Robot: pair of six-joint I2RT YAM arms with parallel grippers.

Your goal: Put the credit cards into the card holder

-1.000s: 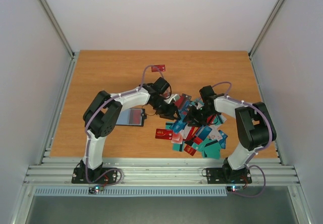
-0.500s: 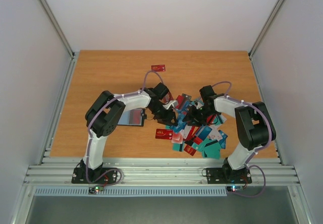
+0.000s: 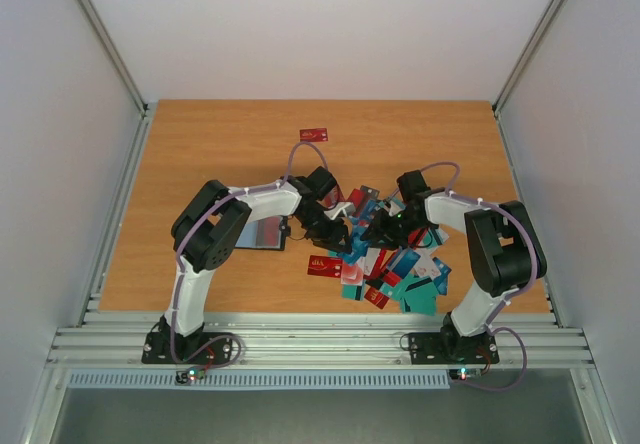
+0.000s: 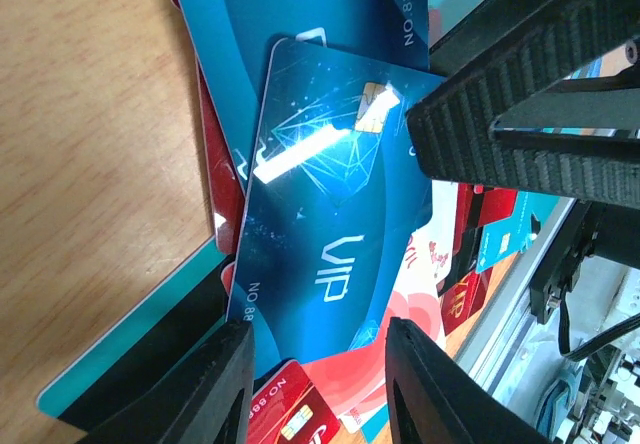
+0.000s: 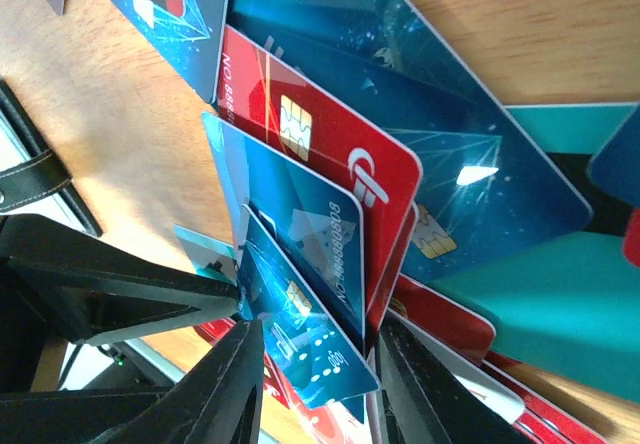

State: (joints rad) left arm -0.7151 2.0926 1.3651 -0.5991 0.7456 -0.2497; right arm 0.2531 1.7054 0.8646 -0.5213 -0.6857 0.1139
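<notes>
The credit cards [image 3: 400, 269] lie in a loose heap of red, teal, blue and white at centre right. The card holder [image 3: 262, 232] lies open to the left of the heap, black with a reddish inside; its edge [image 5: 30, 179] shows in the right wrist view. My left gripper [image 3: 338, 234] is low at the heap's left side. Its jaws [image 4: 318, 329] stand open astride the near end of a blue VIP card [image 4: 330, 234]. My right gripper [image 3: 380, 232] faces it closely. Its jaws [image 5: 318, 329] are closing on a steeply tilted blue card [image 5: 305, 329], and a left finger touches that card's edge.
One red card [image 3: 314, 135] lies alone far back on the wooden table [image 3: 200, 154]. Another red card [image 3: 324, 265] lies just left of the heap. White walls and metal rails [image 3: 300, 329] enclose the table. The two grippers nearly touch.
My left gripper has come a little forward and down at the heap's left edge, and its jaws have narrowed. The right gripper has hardly moved.
</notes>
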